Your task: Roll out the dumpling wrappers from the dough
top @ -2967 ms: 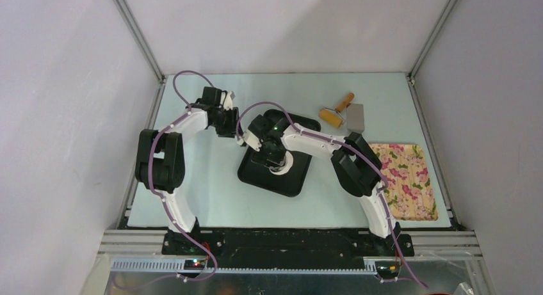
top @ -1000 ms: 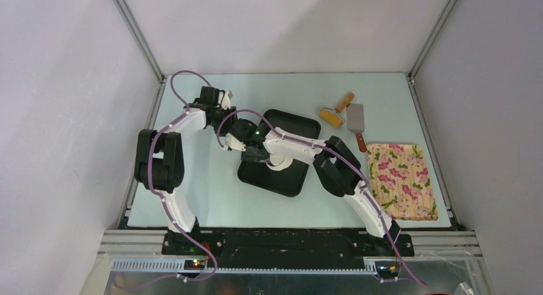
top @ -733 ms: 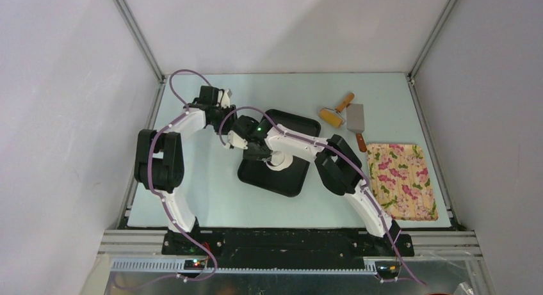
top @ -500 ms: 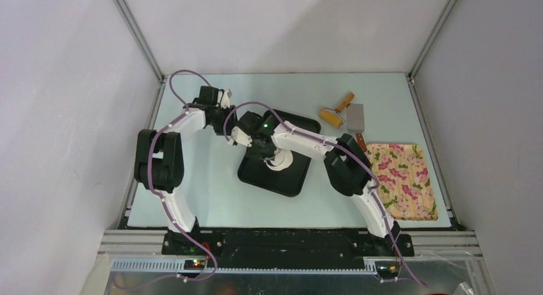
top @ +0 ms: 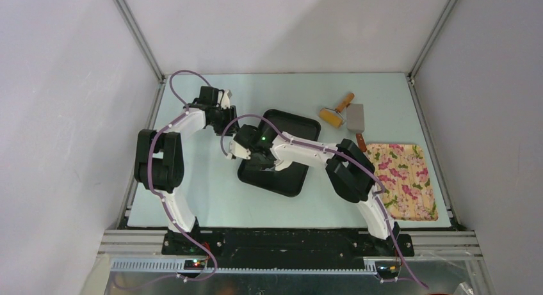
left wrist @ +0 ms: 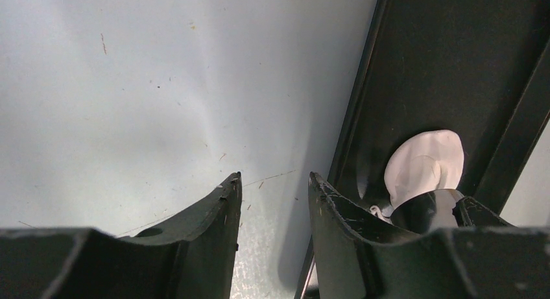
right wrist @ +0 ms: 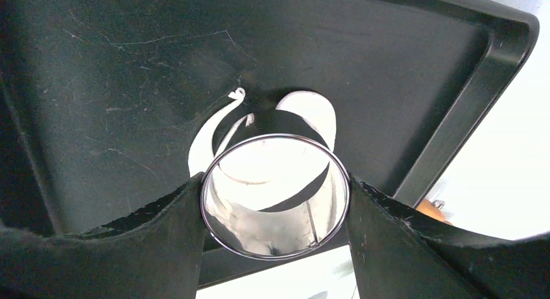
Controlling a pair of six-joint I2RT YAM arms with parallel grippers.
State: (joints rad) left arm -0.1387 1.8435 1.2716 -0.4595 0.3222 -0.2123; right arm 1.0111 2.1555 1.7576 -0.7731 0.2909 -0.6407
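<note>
Clamping a round steel cup (right wrist: 259, 231), the right gripper (right wrist: 275, 183) holds it over the flattened white dough (left wrist: 425, 163) (about mid-tray) in the black rectangular tray (right wrist: 130, 72); the left gripper (left wrist: 272, 182) hovers, jaws apart and empty, beside the tray's left edge.

Black tray (top: 289, 183) mid-table, wooden roller (top: 332, 117) beside metal spatula (top: 356, 118), floral mat (top: 405, 180) right.

The left arm (top: 182, 123) is extended forward from its base, bent at the elbow, with the wrist turned inward. The left gripper (left wrist: 272, 179) is pointed downward, its jaws set apart with nothing caught between them. The right arm (top: 314, 148) is laid across to the left, so that its claw is brought close beside the left one. The right gripper (right wrist: 275, 181) is clamped on a round steel ring (right wrist: 266, 231), one finger pressed against each side.
</note>
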